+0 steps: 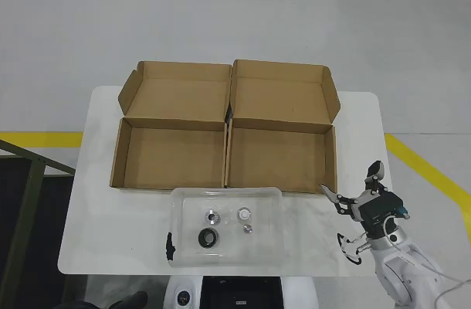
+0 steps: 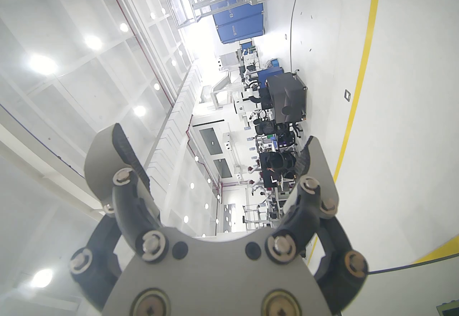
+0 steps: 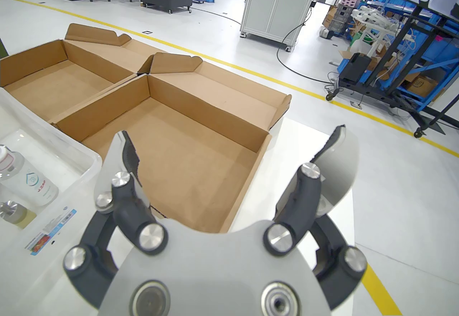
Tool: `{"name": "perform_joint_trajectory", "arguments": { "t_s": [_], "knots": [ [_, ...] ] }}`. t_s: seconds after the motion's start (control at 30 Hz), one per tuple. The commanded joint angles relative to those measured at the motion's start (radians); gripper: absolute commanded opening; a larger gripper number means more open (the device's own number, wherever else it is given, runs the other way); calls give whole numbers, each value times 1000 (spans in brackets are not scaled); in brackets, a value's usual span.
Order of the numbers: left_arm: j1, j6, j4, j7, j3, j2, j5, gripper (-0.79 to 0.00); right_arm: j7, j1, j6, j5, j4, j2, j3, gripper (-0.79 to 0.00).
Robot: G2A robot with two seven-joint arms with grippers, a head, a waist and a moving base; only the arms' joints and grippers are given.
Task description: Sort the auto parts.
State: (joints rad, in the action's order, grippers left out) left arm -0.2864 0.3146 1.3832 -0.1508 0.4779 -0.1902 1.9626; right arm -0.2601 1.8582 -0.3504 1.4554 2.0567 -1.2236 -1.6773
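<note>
Counter: white counter (image 1: 359,139) in a bright factory hall, with a yellow floor line (image 1: 428,166) running past it.
Boxes: two open cardboard boxes stand side by side and touching, the left box (image 1: 170,158) and the right box (image 1: 278,162). Nothing lies in either.
Parts: all sit in a clear bin (image 1: 181,197) just in front of the boxes. They are a black ring (image 1: 209,238), a silver cylinder (image 1: 211,215), a white bottle (image 1: 244,213) and a small silver piece (image 1: 248,229).
Right gripper: the right gripper (image 3: 233,142) hangs over the counter's near right corner, beside the right box. Its jaws are spread wide and hold nothing.
Left gripper: the left gripper (image 2: 213,142) points out across the hall, also spread wide and bare.
Handling: the metal pieces look dense, hard and smooth, so they are likely to slip and are best pinched across their round sides. The ring looks light and could be pinched across its rim. The bottle looks light and rigid, and its body is the place to take hold.
Writing: the bottle carries a printed label. A sticker (image 3: 50,231) with a coloured strip and a barcode-like band sits on the bin wall; its wording is too small to make out.
</note>
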Motion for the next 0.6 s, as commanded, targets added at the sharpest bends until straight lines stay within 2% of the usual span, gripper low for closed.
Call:
{"name": "perform_joint_trajectory", "arguments": {
  "t_s": [0.0,0.57],
  "knots": [
    [0,0,0,0,0,0,0,0,0,0,0,0,0,0,0,-1],
    [0,0,0,0,0,0,0,0,14,-4,-2,3,-1,0,4,0]
  ]
}}
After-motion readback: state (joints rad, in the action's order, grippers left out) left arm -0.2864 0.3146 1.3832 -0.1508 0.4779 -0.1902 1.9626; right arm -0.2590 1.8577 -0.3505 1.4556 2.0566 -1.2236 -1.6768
